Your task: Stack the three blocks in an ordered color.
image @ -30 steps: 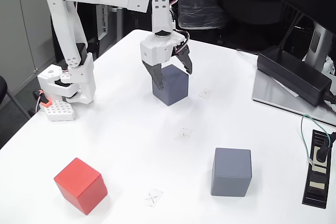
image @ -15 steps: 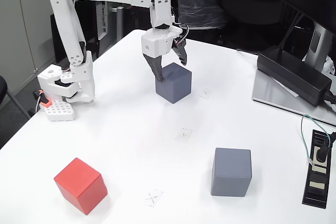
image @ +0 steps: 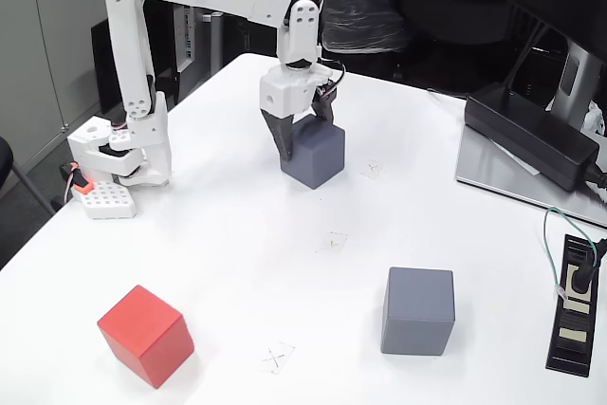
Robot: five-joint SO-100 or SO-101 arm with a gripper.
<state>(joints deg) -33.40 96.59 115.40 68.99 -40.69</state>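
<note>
My gripper (image: 304, 132) reaches down over a slate grey block (image: 314, 158) at the back middle of the white table (image: 218, 263). Its dark fingers (image: 282, 142) press against opposite sides of this block, so it is shut on it. The block's underside sits at or just above the tabletop; I cannot tell which. A second grey block (image: 418, 311) stands alone at the front right. The red block (image: 146, 335) rests at the front left, far from the gripper.
The arm's white base (image: 123, 154) stands at the table's left edge with a small white perforated piece (image: 104, 201) beside it. A black power brick (image: 531, 135) lies on a grey slab at the right, and a black power strip (image: 577, 315) sits at the right edge. Small pencilled crosses (image: 277, 358) mark the tabletop.
The arm has stretched further out and the gripper has turned and settled tighter onto the far grey block, which has rotated slightly. The other two blocks have not moved.
</note>
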